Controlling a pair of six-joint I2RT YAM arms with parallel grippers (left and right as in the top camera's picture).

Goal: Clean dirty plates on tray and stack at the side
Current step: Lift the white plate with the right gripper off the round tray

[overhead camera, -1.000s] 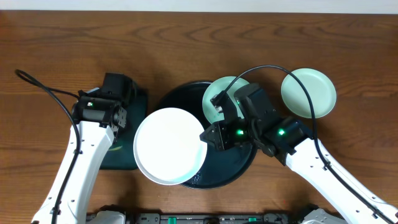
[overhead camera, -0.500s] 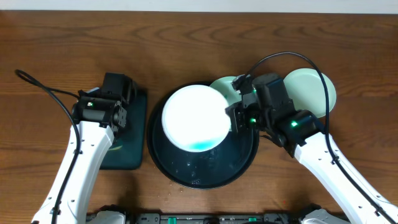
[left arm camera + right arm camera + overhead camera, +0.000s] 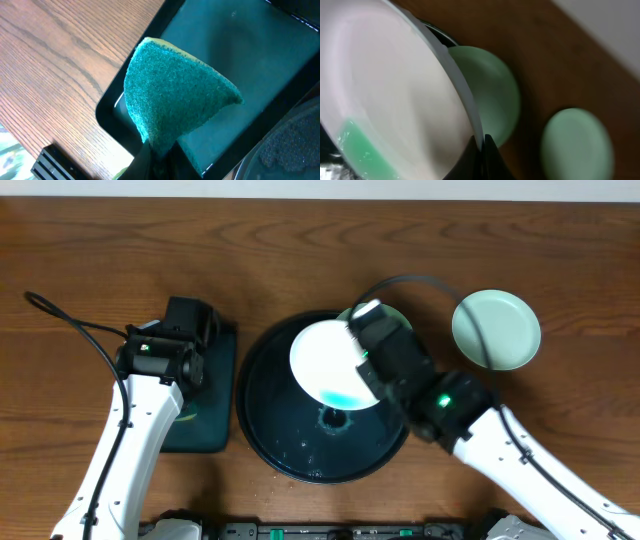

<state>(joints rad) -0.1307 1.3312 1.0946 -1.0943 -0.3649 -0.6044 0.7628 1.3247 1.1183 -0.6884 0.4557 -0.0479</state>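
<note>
My right gripper (image 3: 481, 146) is shut on the rim of the white plate (image 3: 328, 363), holding it tilted above the round black tray (image 3: 262, 425); green liquid pools at its low edge (image 3: 360, 150). One mint-green plate (image 3: 390, 315) lies on the tray's far right, mostly hidden by the arm; it shows in the right wrist view (image 3: 492, 92). The other mint-green plate (image 3: 496, 329) rests on the wood tabletop (image 3: 300, 240) at the right. My left gripper (image 3: 155, 160) is shut on a green sponge (image 3: 175, 95) over the rectangular black tray (image 3: 240, 60).
Green drips sit on the round tray's floor (image 3: 335, 420). The rectangular black tray (image 3: 215, 405) lies left of the round tray. A black cable (image 3: 60, 315) loops at the far left.
My right gripper has tilted the white plate steeply and carried it from the tray's left front toward the tray's centre-right; green liquid now runs to its low edge. The left arm is still.
</note>
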